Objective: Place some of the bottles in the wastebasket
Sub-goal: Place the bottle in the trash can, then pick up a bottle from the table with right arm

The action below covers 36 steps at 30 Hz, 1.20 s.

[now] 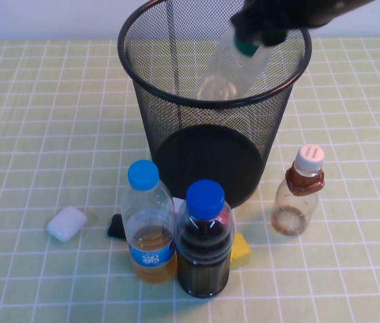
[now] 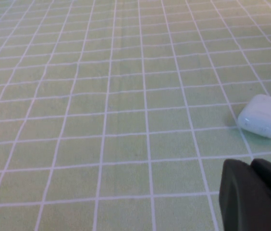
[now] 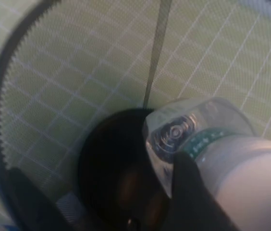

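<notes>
Right tool (image 1: 261,30): over the wastebasket mouth at the far right of the rim, open beside the neck end of the large bottle; its upper part is cut off by the top edge of the high view.
Large bottle (image 1: 234,67): clear, green neck band, let go, tilted with its base pointing down into the wastebasket; cap hidden by the tool. In the right wrist view the base (image 3: 174,132) faces the dark floor of the bin.
Wastebasket (image 1: 176,134): black wire mesh, upright on the tabletop, solid dark base; its far rim runs off the top edge of the high view.
Small bottle (image 1: 298,192): white cap, brown neck sleeve, upright on the tabletop just right of the wastebasket, apart from both tools.
Amber bottle (image 1: 148,222): light-blue cap, upright in front of the wastebasket, beside the dark bottle.
Dark bottle (image 1: 205,239): blue cap, upright, partly hiding the yellow block (image 1: 240,249) behind it.
Black item (image 1: 116,227): mostly hidden behind the amber bottle; kind unclear.
White case (image 1: 67,223): lying left of the bottles.
Left tool (image 2: 255,192): only a dark corner shows in the left wrist view, low over the tabletop (image 2: 102,120) near the white case; opening cannot be told.
</notes>
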### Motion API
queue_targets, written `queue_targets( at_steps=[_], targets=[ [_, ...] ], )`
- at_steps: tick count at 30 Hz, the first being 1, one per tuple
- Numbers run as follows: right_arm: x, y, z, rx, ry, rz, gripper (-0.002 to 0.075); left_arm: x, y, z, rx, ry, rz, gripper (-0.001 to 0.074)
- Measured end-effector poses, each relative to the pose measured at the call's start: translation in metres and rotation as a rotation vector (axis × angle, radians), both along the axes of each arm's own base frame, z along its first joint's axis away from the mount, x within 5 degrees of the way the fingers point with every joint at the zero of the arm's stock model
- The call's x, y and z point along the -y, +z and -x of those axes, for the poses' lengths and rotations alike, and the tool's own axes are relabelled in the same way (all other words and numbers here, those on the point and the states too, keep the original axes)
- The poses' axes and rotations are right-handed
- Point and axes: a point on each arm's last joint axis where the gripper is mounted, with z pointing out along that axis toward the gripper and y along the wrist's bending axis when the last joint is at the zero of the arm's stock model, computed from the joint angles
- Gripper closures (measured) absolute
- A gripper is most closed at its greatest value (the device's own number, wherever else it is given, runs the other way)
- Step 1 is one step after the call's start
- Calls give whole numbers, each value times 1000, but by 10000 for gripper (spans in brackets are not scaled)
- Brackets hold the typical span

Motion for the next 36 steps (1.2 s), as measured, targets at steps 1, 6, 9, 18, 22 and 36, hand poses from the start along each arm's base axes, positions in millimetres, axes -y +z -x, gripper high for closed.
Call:
queue_targets(
  at_steps=[1, 6, 9, 18, 22, 36],
  targets=[
    [-2, -3, -2, -7, 1, 3, 510, 0, 0, 0, 0, 0, 0, 734],
    [0, -1, -1, -13, -9, 6, 258, 0, 0, 0, 0, 0, 0, 734],
    [7, 13, 8, 26, -11, -1, 253, 0, 0, 0, 0, 0, 0, 734],
    [45, 36, 52, -22, -50, 119, 386, 0, 0, 0, 0, 0, 0, 734],
    [52, 26, 59, -78, -66, 183, 533, 0, 0, 0, 0, 0, 0, 734],
    [57, -81, 67, -290, -116, 243, 167, 0, 0, 0, 0, 0, 0, 734]
  ],
)
